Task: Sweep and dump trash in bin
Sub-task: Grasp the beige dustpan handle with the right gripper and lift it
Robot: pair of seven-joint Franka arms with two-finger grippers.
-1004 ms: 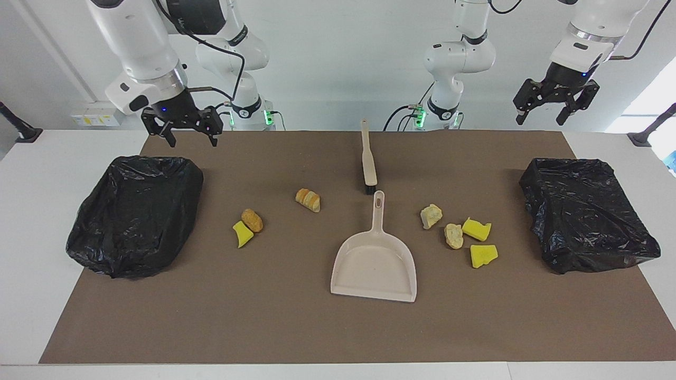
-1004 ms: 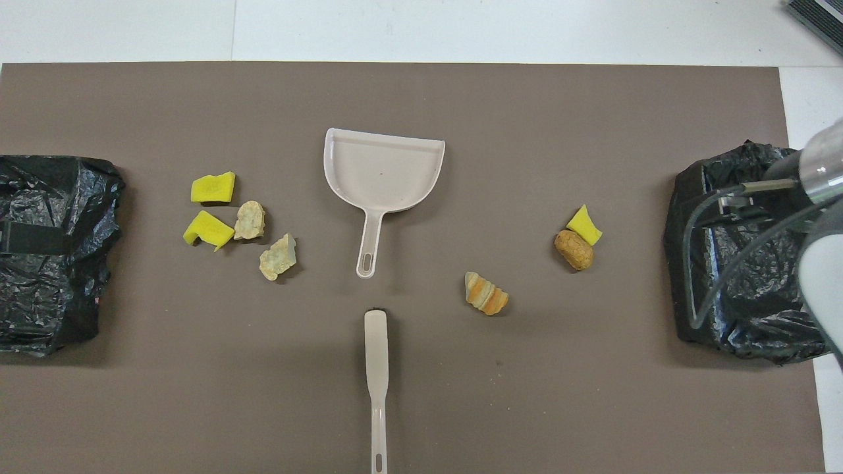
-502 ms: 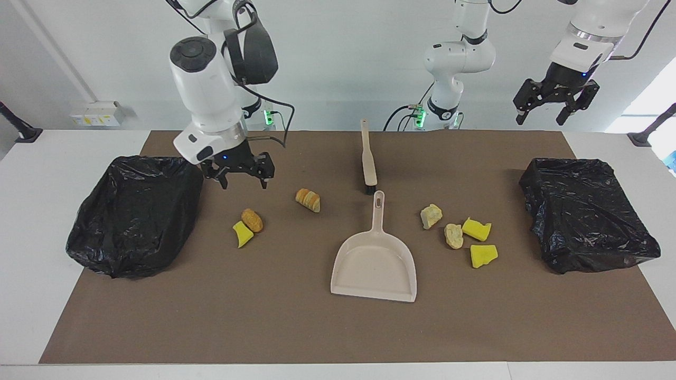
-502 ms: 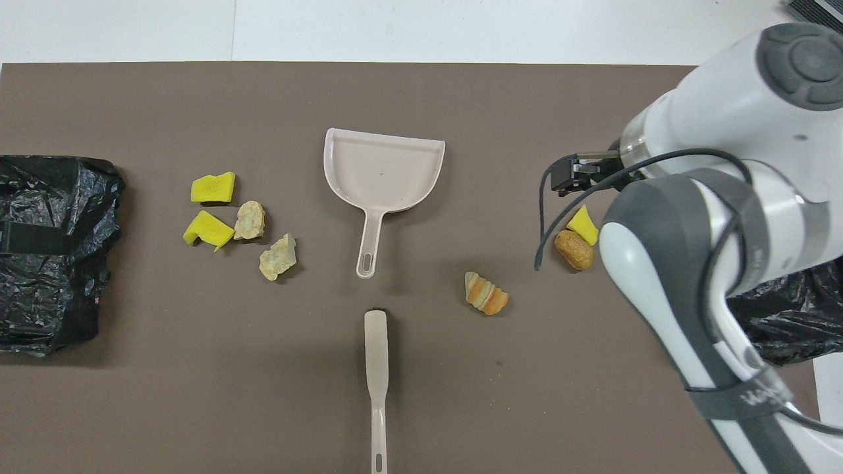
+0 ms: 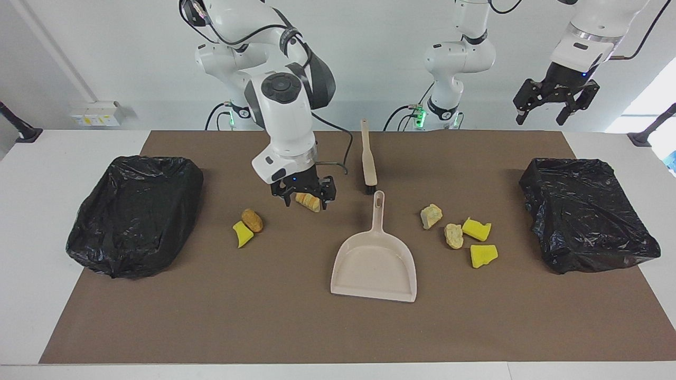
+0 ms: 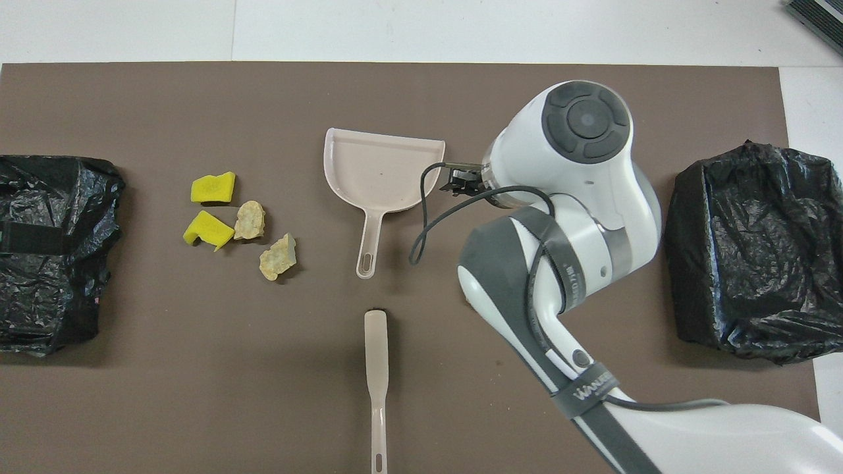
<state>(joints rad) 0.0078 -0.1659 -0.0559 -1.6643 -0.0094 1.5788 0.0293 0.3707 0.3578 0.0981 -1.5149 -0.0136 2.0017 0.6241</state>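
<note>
The trash is several small chunks on the brown mat. A striped orange-brown bread chunk [image 5: 309, 202] lies near the brush head. A brown lump [image 5: 252, 220] and a yellow wedge [image 5: 242, 234] lie toward the right arm's end. Two pale lumps [image 5: 431, 215] [image 6: 278, 256] and two yellow wedges [image 5: 477, 229] [image 6: 212, 187] lie toward the left arm's end. My right gripper [image 5: 304, 201] is open and still high above the mat. My left gripper [image 5: 543, 117] is open and empty, raised high and waiting at the left arm's end.
The beige dustpan [image 5: 374, 264] [image 6: 382, 168] lies mid-table, handle toward the robots. The beige brush [image 5: 368, 158] [image 6: 376, 368] lies nearer to the robots. Black-bagged bins [image 5: 134, 214] [image 5: 589, 214] stand at each end. In the overhead view my right arm [image 6: 579, 197] hides three chunks.
My right arm has swung from beside its bin across the mat and partly down, still high above it. The left arm, the trash, the dustpan and the brush have not moved.
</note>
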